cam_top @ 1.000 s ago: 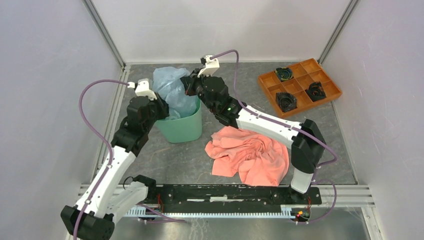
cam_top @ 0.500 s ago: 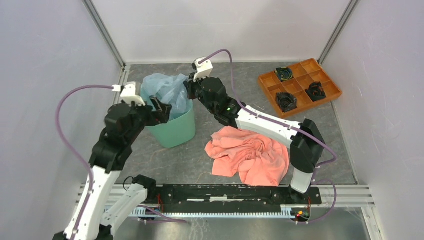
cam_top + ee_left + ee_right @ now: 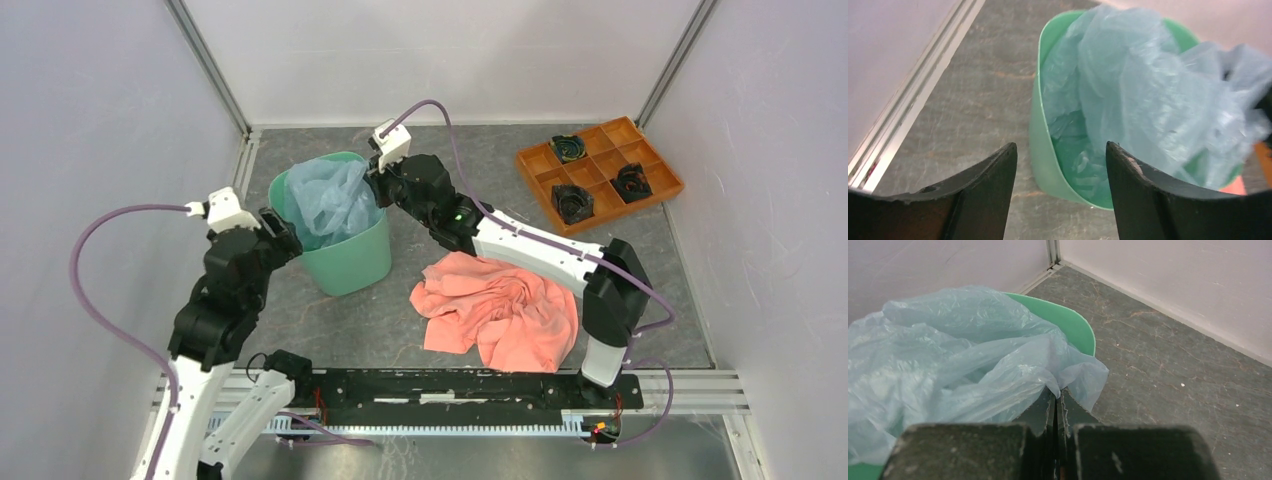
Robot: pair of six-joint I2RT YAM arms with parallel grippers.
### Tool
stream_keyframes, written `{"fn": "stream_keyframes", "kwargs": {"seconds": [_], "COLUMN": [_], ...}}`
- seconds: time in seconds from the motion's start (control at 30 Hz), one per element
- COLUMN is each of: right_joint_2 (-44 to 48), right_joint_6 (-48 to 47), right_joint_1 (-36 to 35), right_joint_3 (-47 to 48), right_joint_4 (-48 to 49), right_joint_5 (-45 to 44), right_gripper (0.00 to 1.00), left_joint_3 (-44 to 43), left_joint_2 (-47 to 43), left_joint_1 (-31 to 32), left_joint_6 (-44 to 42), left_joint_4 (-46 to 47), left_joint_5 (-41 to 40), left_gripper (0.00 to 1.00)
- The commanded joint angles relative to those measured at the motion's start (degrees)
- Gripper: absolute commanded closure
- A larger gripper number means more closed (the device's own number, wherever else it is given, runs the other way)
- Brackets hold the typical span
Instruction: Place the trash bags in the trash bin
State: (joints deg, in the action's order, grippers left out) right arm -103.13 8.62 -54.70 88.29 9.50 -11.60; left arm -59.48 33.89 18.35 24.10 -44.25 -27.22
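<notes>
Non-task items: salmon-pink cloth point(image 3: 500, 310), crumpled in a heap at the near-right of the counter, close to the near edge. Orange compartment tray point(image 3: 607, 138) sits in the far-right corner, skewed to the counter edges. Three compartments hold small dark crumpled objects: one point(image 3: 568, 148) at the tray's far-left, one point(image 3: 573, 203) at its near-left, one point(image 3: 632, 182) towards its right end; can't tell what they are. Other compartments bare. Cloth and tray well apart. Counter point(image 3: 340, 320) is mottled grey, with an aluminium rail point(image 3: 700, 385) along the near edge.
</notes>
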Motion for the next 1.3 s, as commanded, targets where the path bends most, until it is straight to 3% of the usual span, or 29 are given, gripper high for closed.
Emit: {"fn": "stream_keyframes", "kwargs": {"seconds": [0.0, 0.07, 0.23, 0.33, 0.47, 0.63, 0.93, 1.13, 1.27], "right_joint_2": [4.2, 5.7, 7.6, 8.1, 9.1, 11.0, 14.5, 14.4, 13.9], "right_joint_6": [-2.4, -2.6, -2.9, -3.1, -3.3, -3.6, -2.1, -1.9, -1.8], "right_joint_1": [0.0, 0.0, 0.0, 0.0, 0.0, 0.0, 0.1, 0.0, 0.1], "right_joint_3": [1.2, -0.7, -3.2, -3.4, -4.5, -6.3, -11.2, -10.4, -9.7], "right_joint_4": [0.5, 1.4, 2.3, 1.8, 1.5, 1.0, 0.0, -0.6, -0.7], "right_joint_5": [1.0, 0.3, -0.2, -0.4, -1.6, -3.2, -11.1, -11.3, -10.9], "right_gripper": [0.99, 0.99, 0.99, 0.99, 0.99, 0.99, 0.99, 0.99, 0.99], "left_joint_3": [3.3, 5.2, 9.1, 9.6, 9.5, 6.7, 1.4, -4.7, -6.1], "left_joint_2": [3.2, 4.2, 5.9, 7.0, 9.9, 17.4, 26.3, 31.6, 32.9], "left_joint_1": [-0.1, -0.1, -0.2, -0.2, -0.2, -0.1, -0.1, -0.1, -0.2], "left_joint_6": [6.5, 7.3, 6.2, 3.8, 0.9, -0.6, -6.4, -10.1, -8.9], "left_joint_4": [-1.3, -0.3, 5.3, 9.5, 15.5, 18.1, 24.0, 20.8, 19.9], "left_joint_5": [-3.7, -2.5, 2.8, 7.8, 16.6, 25.1, 21.3, 10.5, 11.6], "left_gripper": [0.32, 0.4, 0.47, 0.63, 0.71, 0.74, 0.83, 0.92, 0.94]}}
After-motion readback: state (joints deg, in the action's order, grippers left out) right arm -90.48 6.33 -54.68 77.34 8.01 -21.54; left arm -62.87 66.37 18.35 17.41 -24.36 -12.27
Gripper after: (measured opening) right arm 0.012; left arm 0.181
